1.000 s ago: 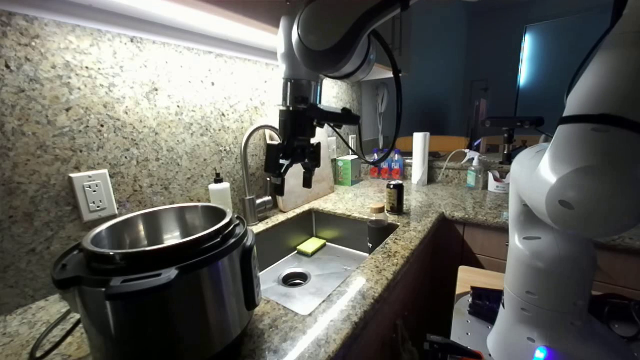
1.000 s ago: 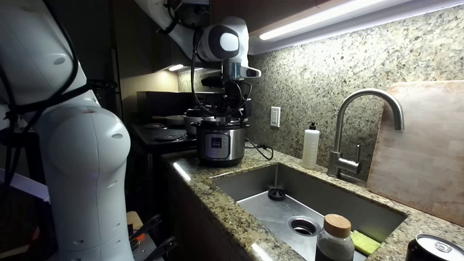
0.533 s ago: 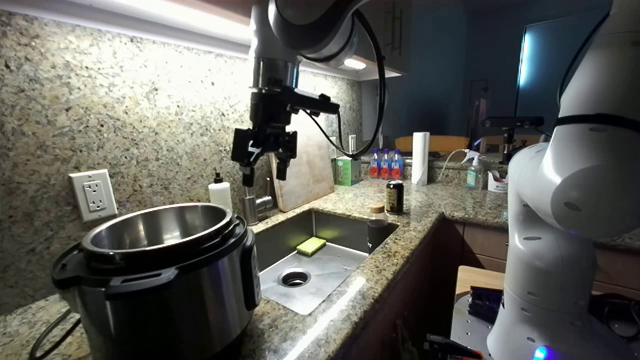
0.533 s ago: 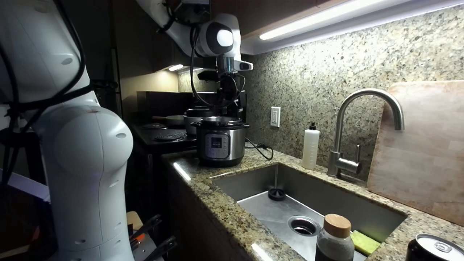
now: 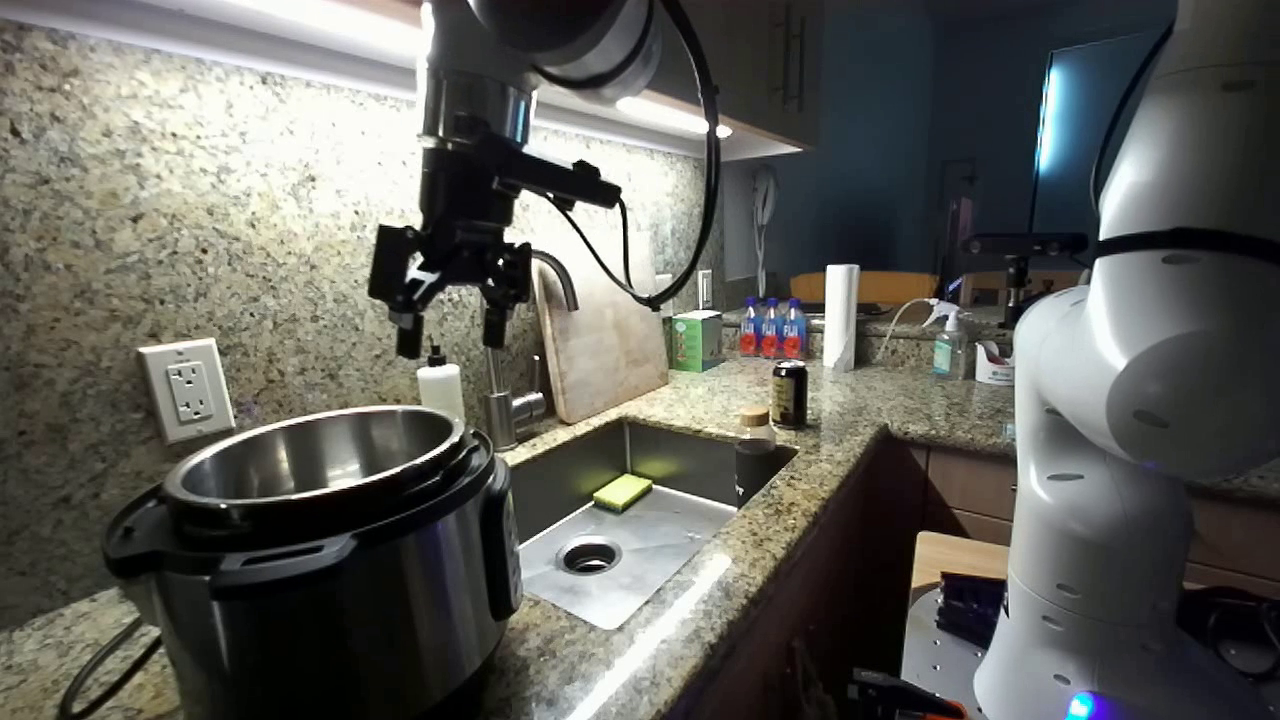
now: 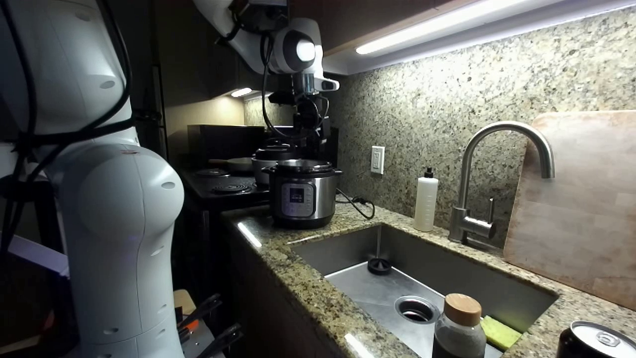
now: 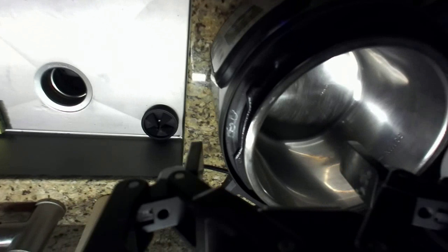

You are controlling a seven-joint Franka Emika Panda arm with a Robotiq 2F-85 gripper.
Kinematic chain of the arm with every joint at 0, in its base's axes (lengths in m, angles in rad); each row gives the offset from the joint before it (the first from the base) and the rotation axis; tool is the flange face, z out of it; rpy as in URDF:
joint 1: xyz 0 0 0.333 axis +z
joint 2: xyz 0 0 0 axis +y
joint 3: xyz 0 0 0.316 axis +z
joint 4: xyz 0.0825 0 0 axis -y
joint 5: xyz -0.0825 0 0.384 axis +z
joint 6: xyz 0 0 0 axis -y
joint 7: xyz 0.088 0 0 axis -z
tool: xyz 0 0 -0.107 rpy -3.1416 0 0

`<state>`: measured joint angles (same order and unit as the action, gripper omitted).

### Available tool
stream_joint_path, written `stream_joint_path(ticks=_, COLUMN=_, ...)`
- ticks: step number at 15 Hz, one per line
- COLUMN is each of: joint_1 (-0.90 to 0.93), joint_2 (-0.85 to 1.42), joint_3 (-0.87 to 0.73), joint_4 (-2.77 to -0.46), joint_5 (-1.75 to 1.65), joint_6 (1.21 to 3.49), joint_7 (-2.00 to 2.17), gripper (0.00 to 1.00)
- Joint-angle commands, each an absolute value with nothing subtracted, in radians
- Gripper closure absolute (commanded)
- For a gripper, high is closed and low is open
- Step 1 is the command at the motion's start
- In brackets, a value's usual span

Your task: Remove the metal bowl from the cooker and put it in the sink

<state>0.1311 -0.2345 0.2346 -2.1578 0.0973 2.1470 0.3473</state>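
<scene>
Can see only the rim and inside of the metal bowl [image 5: 330,455], with most of its outer wall hidden within the cooker [image 5: 350,620]. Cannot follow the full rim in the wrist view, past the gripper [image 5: 452,330] low down or the frame's right edge. In an exterior view, can hardly pick out the gripper, dark on dark; in both exterior views, can see only part of the sink [image 6: 427,271], beyond the cooker or a bottle [image 6: 459,325]. Find the metal bowl upright in the cooker, with mouth upward and central axis vertical. Cannot judge depth against width to name a long axis. Find the gripper's fingers [image 7: 195,156] spread wide, above and clear of the metal bowl.
</scene>
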Motion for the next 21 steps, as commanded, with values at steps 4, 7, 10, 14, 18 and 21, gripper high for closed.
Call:
stream_joint_path(ticks=4, joint_1=0.165, joint_2=-0.1, joint_3=0.248, joint_4=-2.032, joint_5=0.097, joint_6=2.123, joint_7=0.379, gripper=0.0)
stream_joint_path(ticks=7, joint_1=0.171, joint_2=-0.051, joint_3=0.239, joint_4=-1.999, joint_5=0.102, joint_6=2.116, joint_7=0.376, gripper=0.0)
stream_joint_path(ticks=10, joint_1=0.172, joint_2=-0.012, joint_3=0.229, joint_4=-1.977, joint_5=0.108, joint_6=2.11, joint_7=0.373, gripper=0.0)
stream_joint_path(ticks=14, joint_1=0.17, joint_2=0.007, joint_3=0.212, joint_4=-1.967, joint_5=0.117, joint_6=2.091, joint_7=0.371, gripper=0.0)
stream_joint_path(ticks=18, joint_1=0.176, joint_2=0.006, joint_3=0.208, joint_4=-1.963, joint_5=0.118, joint_6=2.045, joint_7=0.376, gripper=0.0)
stream_joint_path(ticks=21, joint_1=0.182, joint_2=0.01, joint_3=0.212, joint_4=-1.961, joint_5=0.107, joint_6=2.017, joint_7=0.389, gripper=0.27)
